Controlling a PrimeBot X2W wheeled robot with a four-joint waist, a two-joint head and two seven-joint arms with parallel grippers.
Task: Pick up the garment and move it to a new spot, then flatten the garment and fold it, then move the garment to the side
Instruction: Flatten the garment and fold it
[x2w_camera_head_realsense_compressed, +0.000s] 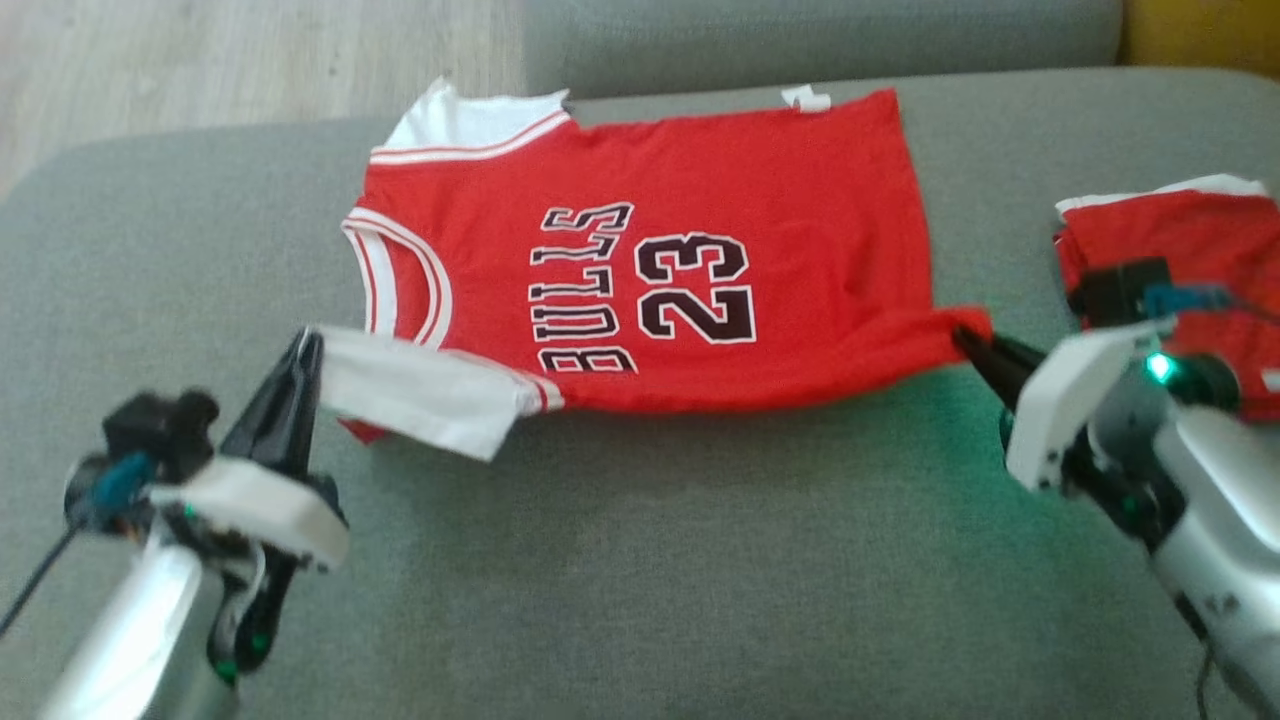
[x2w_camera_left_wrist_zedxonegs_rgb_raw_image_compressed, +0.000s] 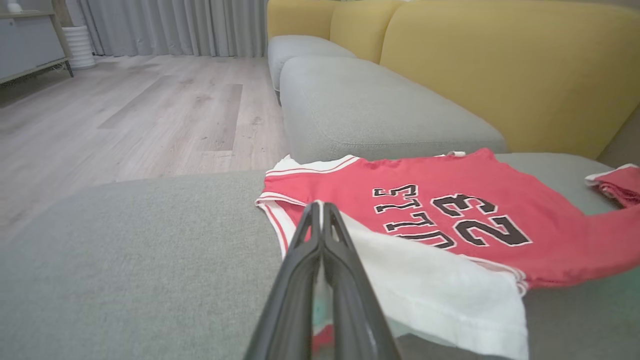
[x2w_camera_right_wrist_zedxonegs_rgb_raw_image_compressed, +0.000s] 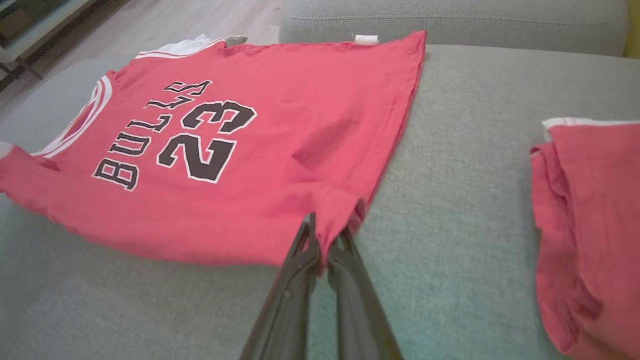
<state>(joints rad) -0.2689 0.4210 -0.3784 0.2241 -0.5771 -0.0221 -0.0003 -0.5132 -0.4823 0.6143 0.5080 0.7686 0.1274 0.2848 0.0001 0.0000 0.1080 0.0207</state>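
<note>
Red white-sleeved basketball jersey (x2w_camera_head_realsense_compressed: 660, 300), black "BULLS 23" print, is lying spread on the grey woven sofa cushion (x2w_camera_head_realsense_compressed: 650, 580). Left gripper (x2w_camera_head_realsense_compressed: 305, 345) is pinching its white sleeve, held off the cushion. Right gripper (x2w_camera_head_realsense_compressed: 965, 338) is clamping the near hem corner. Both arms are reaching in low. Left wrist view is adding a yellow backrest (x2w_camera_left_wrist_zedxonegs_rgb_raw_image_compressed: 500, 65) and pale wood floor (x2w_camera_left_wrist_zedxonegs_rgb_raw_image_compressed: 125, 110). Right wrist view is showing a second red folded garment (x2w_camera_right_wrist_zedxonegs_rgb_raw_image_compressed: 585, 225) lying apart.

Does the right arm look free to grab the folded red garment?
Probably not yet: the right tool is shut on the Bulls jersey, though the folded red garment lies close.
</note>
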